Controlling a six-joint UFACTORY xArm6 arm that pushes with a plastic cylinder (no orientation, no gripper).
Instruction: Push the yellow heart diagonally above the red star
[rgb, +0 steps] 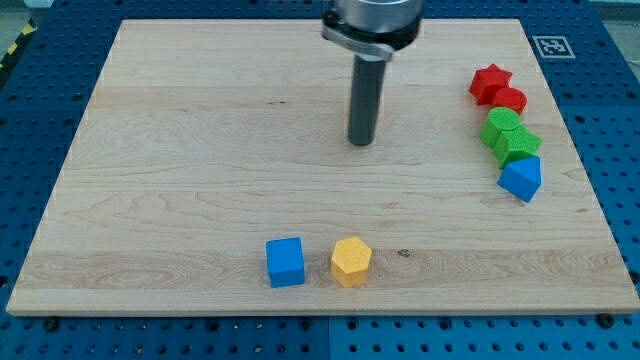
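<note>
The top of the arm is cut off by the view's top edge, so only its grey collar and the dark rod show. My tip sits on the wooden board, a bit above the middle, touching no block; it is a plain rod with nothing to open or shut and it holds nothing. The yellow block lies near the view's bottom, well below my tip. Its shape is easy to make out; from here it looks six-sided, not like a heart. Just beside it on the view's left, not touching, is a blue cube. The red star is far away at the view's right, near the top. A second red block presses against the star, and its shape is hard to tell. Below it come two green blocks, packed so close that I cannot tell where one ends. A blue block with a pointed shape ends that line. This line of blocks sits below the star. A black and white marker is at the board's top right corner.
</note>
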